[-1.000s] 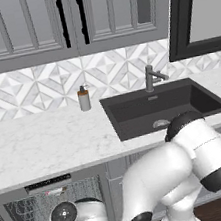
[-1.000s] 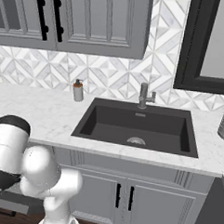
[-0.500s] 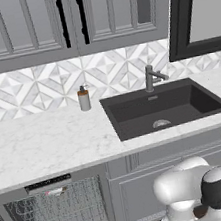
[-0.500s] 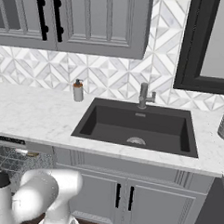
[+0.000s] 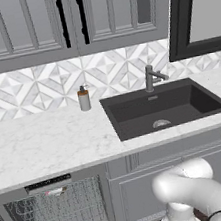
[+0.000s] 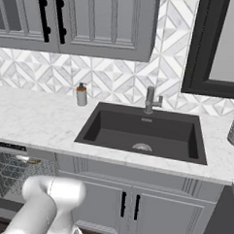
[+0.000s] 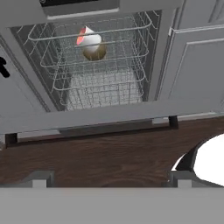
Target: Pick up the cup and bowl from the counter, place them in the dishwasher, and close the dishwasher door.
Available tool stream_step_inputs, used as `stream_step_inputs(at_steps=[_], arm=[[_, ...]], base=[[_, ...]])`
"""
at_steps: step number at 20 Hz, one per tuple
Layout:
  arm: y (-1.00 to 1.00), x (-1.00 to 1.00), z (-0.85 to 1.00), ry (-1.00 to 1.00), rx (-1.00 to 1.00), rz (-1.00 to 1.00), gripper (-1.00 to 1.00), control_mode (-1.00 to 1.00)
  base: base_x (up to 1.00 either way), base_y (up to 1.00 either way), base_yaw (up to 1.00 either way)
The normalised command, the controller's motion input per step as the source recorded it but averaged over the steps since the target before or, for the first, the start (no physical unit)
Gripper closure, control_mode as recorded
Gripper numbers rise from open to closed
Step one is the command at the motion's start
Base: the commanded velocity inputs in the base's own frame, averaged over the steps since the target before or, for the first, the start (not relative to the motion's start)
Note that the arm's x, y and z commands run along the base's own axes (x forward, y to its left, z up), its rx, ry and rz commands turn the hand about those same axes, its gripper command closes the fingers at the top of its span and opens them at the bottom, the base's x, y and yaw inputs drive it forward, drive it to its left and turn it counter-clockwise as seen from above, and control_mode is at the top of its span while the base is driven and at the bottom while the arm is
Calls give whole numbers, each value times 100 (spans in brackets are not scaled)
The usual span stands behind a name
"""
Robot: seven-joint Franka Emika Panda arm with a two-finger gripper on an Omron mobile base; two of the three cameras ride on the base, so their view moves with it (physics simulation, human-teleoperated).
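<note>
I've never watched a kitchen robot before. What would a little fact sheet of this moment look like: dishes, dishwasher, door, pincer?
cup: lying in the dishwasher's wire rack
bowl: in the same rack, right against the cup
dishwasher door: folded down, open, handle bar facing the floor
pincer: open, holding nothing, low in front of the door
counter: soap bottle by the sink
left to do: closing the door

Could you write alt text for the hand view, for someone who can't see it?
An open dishwasher seen from low in front: the cup and the bowl sit together at the back of its grey wire rack. The dishwasher door lies folded down, its black bar handle over a dark wood floor.
</note>
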Motion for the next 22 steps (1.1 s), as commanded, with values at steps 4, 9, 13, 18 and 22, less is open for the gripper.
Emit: stream_step_inputs(at_steps=[4, 9, 13, 18, 22], arm=[[-18, 3, -95, 0, -12, -34, -100, -100], [1, 27, -47, -7, -5, -10, -100, -100], [-25, 44, -53, -24, 0, 12, -100, -100], [-11, 30, -52, -12, 0, 16, -100, -100], [0, 39, -26, -12, 0, 10, -100, -100]], base=[[0, 0, 0], [0, 0, 0], [0, 0, 0], [0, 0, 0], [0, 0, 0]])
